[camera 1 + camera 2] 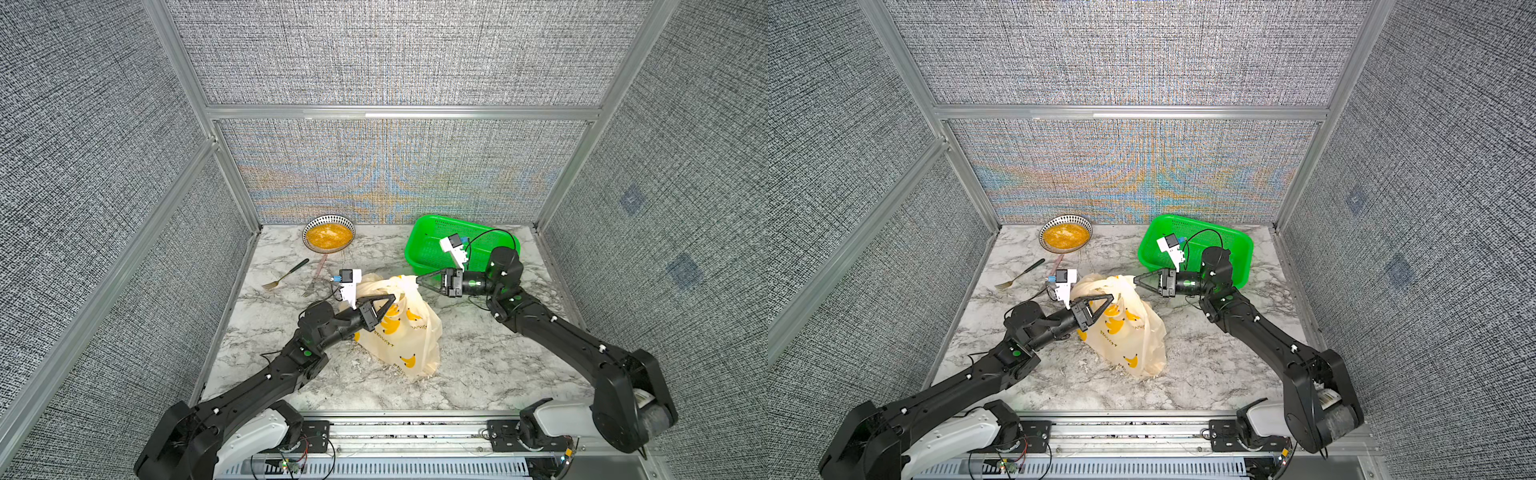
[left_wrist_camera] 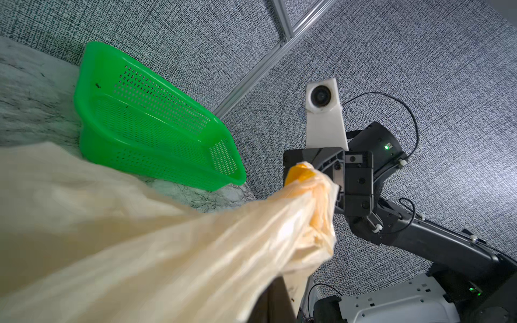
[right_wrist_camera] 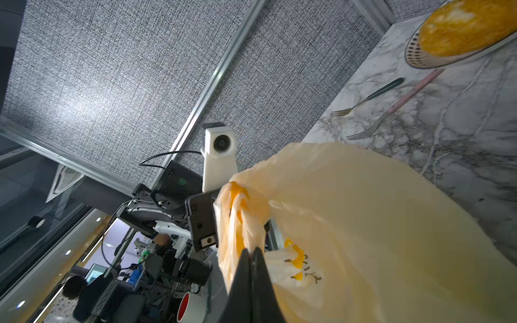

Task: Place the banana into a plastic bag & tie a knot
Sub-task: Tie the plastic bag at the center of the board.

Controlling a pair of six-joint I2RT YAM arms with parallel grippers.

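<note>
One plastic bag [image 1: 401,336], mid-desk, bulged, top gathered up. The banana itself isn't visible: the yellow through the film could be print, can't tell. No finished knot that I can make out.

Left pincer [image 1: 391,297] is clamped tight on one handle bunch at the bag's top. Right pincer [image 1: 419,282] is closed flat on the other strip, with film pinched between its tips in the right wrist view. The film runs taut between them.

Risks, my read:
- Thin film stretches or tears if the two pull apart harder.
- A slick strip slides out of either pinch mid-wrap and the tie is lost.
- Too much lift tips the bag toward the dark-handled fork [image 1: 286,274] and pink-handled fork [image 1: 318,272].
- The right wrist is close to the green basket [image 1: 415,249] and could nudge it.

Desk [image 1: 478,365] is marble-look and smooth, so probably little friction to anchor the bag. A bowl [image 1: 328,217] of orange food sits at the back. Walls are grey fabric on an aluminium frame.
</note>
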